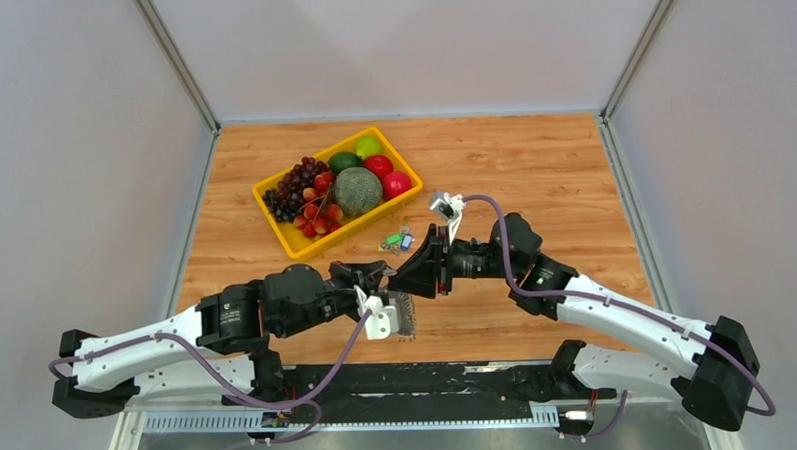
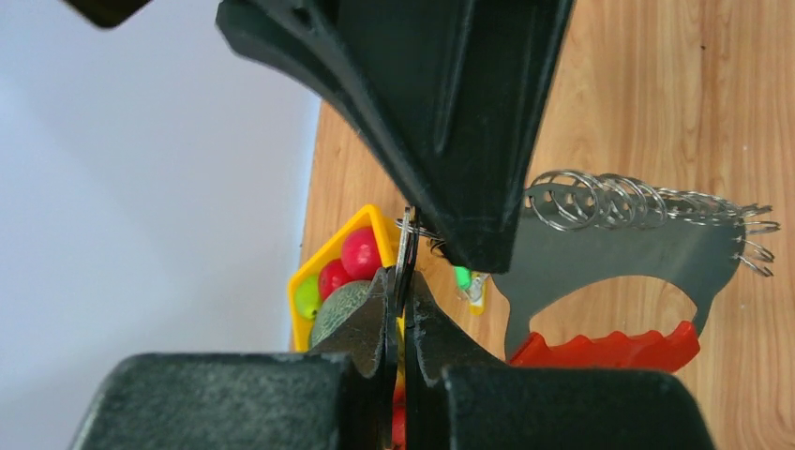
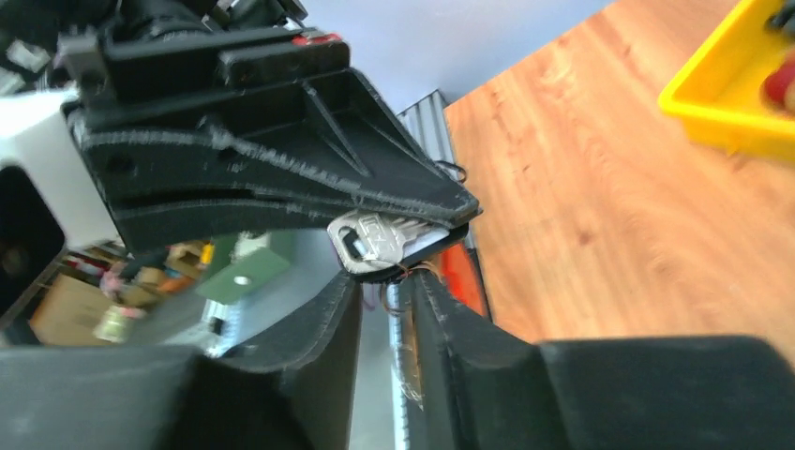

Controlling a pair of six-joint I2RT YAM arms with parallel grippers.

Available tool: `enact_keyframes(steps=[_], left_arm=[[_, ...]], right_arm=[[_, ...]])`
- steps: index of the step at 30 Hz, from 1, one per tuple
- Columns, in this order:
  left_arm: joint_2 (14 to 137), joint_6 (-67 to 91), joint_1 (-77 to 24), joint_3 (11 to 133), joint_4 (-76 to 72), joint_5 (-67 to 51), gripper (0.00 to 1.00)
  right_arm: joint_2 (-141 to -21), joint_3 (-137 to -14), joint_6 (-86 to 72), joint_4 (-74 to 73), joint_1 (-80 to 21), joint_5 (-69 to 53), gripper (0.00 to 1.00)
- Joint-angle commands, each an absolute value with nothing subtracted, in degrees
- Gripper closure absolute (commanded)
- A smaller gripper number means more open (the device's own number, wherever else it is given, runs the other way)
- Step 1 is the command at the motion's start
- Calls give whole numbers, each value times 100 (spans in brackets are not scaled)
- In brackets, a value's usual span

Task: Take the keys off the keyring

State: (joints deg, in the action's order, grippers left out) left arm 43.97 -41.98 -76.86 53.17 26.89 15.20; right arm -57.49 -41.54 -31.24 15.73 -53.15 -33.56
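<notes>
My left gripper [image 1: 379, 278] [image 2: 405, 281] is shut on a silver key [image 2: 406, 246], seen edge-on in the left wrist view and flat in the right wrist view [image 3: 367, 239]. A small wire ring [image 2: 424, 232] links it to the silver-grey crescent bunch [image 2: 609, 246] with its row of wire rings, which hangs below the grippers [image 1: 406, 317]. The red tag [image 2: 609, 349] [image 3: 461, 272] sits under the crescent. My right gripper [image 1: 396, 281] [image 3: 386, 281] meets the left tip to tip. Its jaws stand narrowly apart, with the bunch's edge lying against one finger.
A yellow tray [image 1: 293, 239] of grapes, a melon and red and green fruit stands at the back left. A small loose set with green and blue tags [image 1: 398, 241] [image 2: 466, 279] lies on the wood beside it. Grey walls close in three sides.
</notes>
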Motion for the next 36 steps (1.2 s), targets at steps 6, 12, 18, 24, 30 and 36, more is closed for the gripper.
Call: enact_keyframes(steps=[6,12,18,24,30,36], left_arm=[[4036,-4394,-7708,5148,2043,1338,100],[3748,-4471,-7708,5073,2071,908,100],[3625,-4827,-7708,5036,2146,481,100],[3573,-5187,-7708,4981,2223,228,100],[3622,-5685,-7708,5022,2370,71,100],[3707,-6098,-7708,5089,2549,35,100]], right_arm=[[-5151,-4275,-2928,933,-5226,-3373,44],[-4347,-3936,-1609,747,-5224,-2560,44],[-4344,-3908,-756,872,-5225,-2300,53],[-4768,-4178,-399,1019,-5229,-2842,57],[-5019,-4171,-467,1451,-5232,-3619,59],[-5070,-4108,-673,1859,-5231,-4168,59]])
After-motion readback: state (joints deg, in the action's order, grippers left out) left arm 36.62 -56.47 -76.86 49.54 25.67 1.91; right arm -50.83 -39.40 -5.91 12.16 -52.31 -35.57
